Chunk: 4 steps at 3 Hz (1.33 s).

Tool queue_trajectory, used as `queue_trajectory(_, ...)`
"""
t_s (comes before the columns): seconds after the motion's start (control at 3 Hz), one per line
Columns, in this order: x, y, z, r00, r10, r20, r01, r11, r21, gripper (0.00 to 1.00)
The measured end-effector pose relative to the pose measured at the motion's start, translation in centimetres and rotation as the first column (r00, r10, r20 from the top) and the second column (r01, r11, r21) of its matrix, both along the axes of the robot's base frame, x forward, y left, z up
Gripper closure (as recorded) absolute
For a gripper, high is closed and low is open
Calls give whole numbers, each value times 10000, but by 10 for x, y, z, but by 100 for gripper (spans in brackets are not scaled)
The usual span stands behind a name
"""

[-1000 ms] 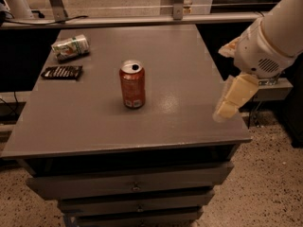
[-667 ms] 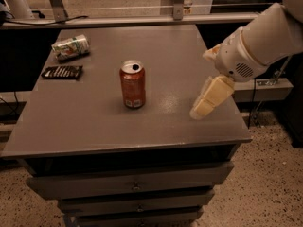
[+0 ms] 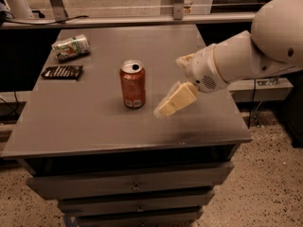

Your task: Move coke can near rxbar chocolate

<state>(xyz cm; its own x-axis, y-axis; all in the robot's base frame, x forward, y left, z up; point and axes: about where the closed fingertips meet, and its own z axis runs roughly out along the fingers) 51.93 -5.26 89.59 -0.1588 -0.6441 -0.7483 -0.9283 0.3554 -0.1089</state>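
Grey table (image 3: 94,131) holds all: near its front the gripper (image 3: 164,109) hangs just beside the upright coke can (image 3: 132,86), wide open. Reaching seems the step in hand; next it must grasp the can and carry it to the rxbar chocolate (image 3: 62,72), farther back.

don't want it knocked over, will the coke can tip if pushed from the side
The coke can stands upright, tall and narrow, so a high push probably tips it. Its top looks opened, so it may be light. The gripper hovers beside it.
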Motion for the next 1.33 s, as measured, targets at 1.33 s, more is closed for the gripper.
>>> queue_trajectory(1.33,32,98,-26,9935,751,852,-984,9442,3143,18)
